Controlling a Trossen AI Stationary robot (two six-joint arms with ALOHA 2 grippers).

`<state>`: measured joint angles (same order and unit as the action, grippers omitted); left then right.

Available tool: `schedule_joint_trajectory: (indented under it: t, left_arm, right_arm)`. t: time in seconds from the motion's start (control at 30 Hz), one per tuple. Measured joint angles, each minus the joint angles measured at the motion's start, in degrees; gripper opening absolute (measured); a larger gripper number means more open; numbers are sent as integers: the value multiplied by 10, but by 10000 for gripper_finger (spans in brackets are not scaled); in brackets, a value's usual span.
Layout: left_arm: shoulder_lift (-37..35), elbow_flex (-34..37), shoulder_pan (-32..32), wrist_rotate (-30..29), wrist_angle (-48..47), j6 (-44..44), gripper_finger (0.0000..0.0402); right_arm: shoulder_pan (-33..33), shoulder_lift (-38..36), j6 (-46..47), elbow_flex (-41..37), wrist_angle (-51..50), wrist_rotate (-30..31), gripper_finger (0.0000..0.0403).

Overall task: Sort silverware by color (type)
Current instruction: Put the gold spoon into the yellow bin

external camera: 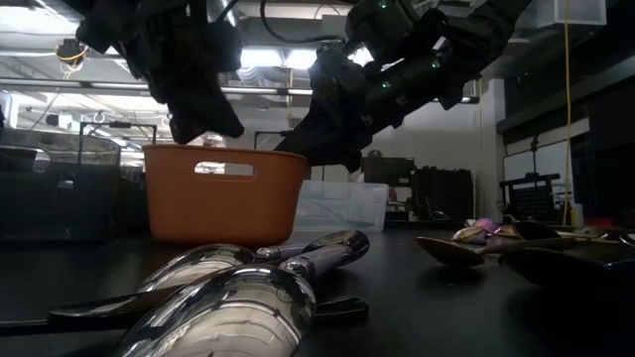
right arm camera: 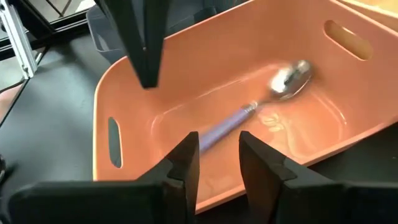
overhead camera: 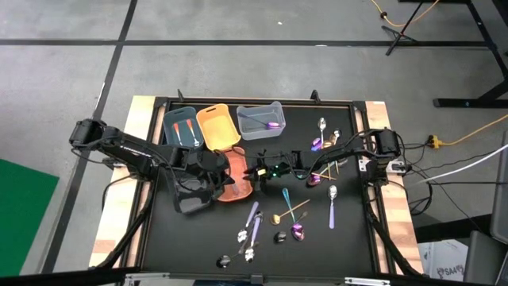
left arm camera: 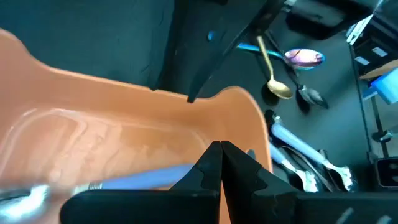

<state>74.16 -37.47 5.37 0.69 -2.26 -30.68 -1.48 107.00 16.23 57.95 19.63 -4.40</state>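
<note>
Salmon-orange plastic fills the right wrist view: a shallow bin [right arm camera: 217, 112] with a lavender-handled spoon [right arm camera: 261, 102] lying loose on its floor, silver bowl toward the far wall. The right claw [right arm camera: 219, 158] hangs just above the near rim with its fingers parted and nothing between them, so the spoon looks freshly let go and rests where it fell. In the high view this claw [overhead camera: 258, 169] sits over the right edge of the same bin [overhead camera: 234, 189] at the middle of the surface [overhead camera: 349, 238].

On the bin's other side the left claw [overhead camera: 213, 171] is moving, its fingers pressed together on nothing, tips pointing into the bin in its own wrist view [left arm camera: 221, 158]. It seems to be moving to stay clear of the drop without leaving the work area.

Along the far edge stand three more bins: a grey-blue one [overhead camera: 182, 127] holding two orange-red-handled pieces, a yellow-orange one [overhead camera: 217, 125] that looks bare, and a clear one [overhead camera: 260, 121] with a purple piece inside. So each colour appears to get its own container.

Most of the silverware is unsorted. A loose group lies near the front of the surface [overhead camera: 266, 225]: lavender-handled pieces, a gold spoon [overhead camera: 287, 214], a purple iridescent spoon [overhead camera: 297, 230] and dark ones. More lie to the right, among them a silver spoon [overhead camera: 321, 125] and a lavender-handled spoon [overhead camera: 332, 205]. I judge the sorting well short of half done; the other lavender pieces would belong with the one just dropped.
</note>
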Motion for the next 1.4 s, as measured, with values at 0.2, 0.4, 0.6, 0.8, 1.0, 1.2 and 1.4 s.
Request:
schedule_joint_trajectory:
  t: [0.2,0.4,0.6,0.8,1.0,1.2,1.4]
  left_arm:
    - [-64,0,0,-11,-1,27,0]
    - [-144,0,0,-58,-7,72,0]
    - [-238,-1,0,-114,-32,124,0]
    - [-315,-1,0,-159,-71,148,0]
    - [-360,-1,0,-184,-128,148,0]
    - [-365,-1,0,-212,-156,148,0]
    - [-365,-1,0,-223,-158,148,0]
  right_arm:
    - [0,0,-2,0,-1,3,100]
    - [1,-5,-51,26,-43,3,99]
    - [9,-42,-115,107,-251,14,99]
    - [17,-67,-135,208,-478,94,99]
    - [15,-93,-137,266,-647,134,99]
    - [15,-137,-132,239,-750,134,99]
    - [21,-175,-102,177,-772,124,99]
